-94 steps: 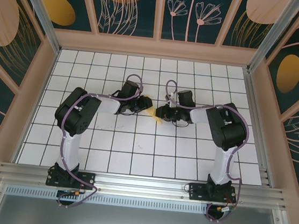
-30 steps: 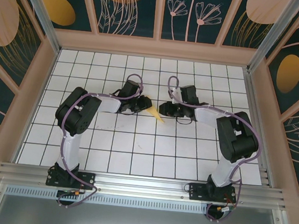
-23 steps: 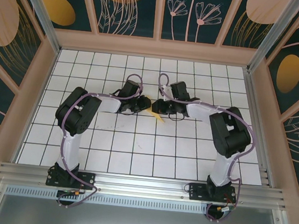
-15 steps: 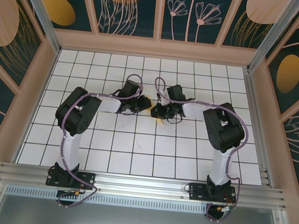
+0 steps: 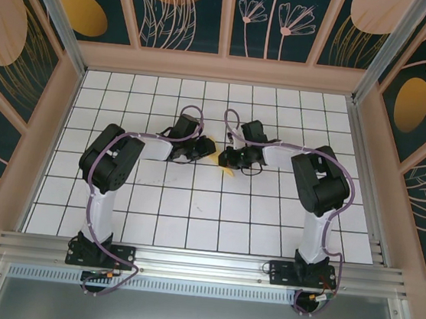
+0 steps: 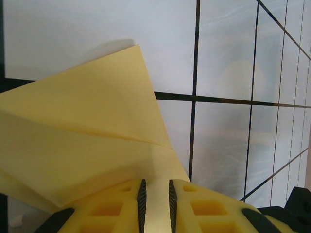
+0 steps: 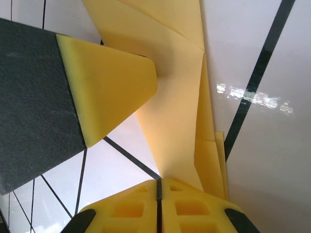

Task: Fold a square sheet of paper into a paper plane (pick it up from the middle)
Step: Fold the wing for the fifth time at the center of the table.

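Observation:
The yellow paper plane (image 5: 228, 172) lies between the two grippers at the table's middle, its pointed tip toward the near side. My left gripper (image 5: 204, 154) reaches in from the left. In the left wrist view it (image 6: 155, 193) is partly open over the folded paper (image 6: 97, 121), with a gap between its pads. My right gripper (image 5: 222, 159) meets the paper from the right. In the right wrist view it (image 7: 159, 187) is shut, with a narrow end of the paper (image 7: 177, 111) running into its seam. One of the left gripper's fingers (image 7: 107, 87) rests against the paper just beyond.
The white grid table (image 5: 192, 203) spreads out on all sides, bounded by a wooden frame (image 5: 223, 68) at the back and sides. A metal rail (image 5: 201, 262) with both arm bases runs along the near edge.
My right gripper has swung left from beside the paper onto it and closed. The left gripper has stayed where it was, over the paper.

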You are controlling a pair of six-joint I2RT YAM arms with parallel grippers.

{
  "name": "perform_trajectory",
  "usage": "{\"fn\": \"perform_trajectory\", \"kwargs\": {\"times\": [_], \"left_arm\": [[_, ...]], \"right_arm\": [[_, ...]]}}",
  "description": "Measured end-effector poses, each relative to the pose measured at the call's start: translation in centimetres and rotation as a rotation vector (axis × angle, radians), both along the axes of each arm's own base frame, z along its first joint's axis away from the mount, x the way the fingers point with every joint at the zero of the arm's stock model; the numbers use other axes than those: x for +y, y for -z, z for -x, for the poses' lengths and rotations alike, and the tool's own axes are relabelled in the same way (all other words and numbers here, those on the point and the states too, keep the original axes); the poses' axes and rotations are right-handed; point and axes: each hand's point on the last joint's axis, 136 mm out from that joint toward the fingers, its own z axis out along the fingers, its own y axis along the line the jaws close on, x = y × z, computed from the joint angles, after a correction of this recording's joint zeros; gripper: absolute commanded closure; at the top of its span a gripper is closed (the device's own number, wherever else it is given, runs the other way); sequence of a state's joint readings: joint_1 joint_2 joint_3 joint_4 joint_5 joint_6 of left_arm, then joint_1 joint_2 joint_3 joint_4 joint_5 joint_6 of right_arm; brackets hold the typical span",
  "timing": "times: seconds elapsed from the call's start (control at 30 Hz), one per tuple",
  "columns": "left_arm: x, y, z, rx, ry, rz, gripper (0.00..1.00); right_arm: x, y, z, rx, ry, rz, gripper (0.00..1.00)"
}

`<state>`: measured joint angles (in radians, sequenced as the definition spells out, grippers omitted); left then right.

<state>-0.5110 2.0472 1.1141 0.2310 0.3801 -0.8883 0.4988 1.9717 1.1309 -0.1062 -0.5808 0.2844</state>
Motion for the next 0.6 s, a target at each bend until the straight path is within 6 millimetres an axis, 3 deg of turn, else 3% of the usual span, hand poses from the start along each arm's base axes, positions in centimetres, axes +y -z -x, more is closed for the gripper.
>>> {"fn": "perform_trajectory", "kwargs": {"times": [0.6], "left_arm": [[0.0,0.0,0.0,-0.001,0.004,-0.004,0.77]], "right_arm": [[-0.8,0.6,1.1,0.049,-0.021,-0.03,0.92]]}}
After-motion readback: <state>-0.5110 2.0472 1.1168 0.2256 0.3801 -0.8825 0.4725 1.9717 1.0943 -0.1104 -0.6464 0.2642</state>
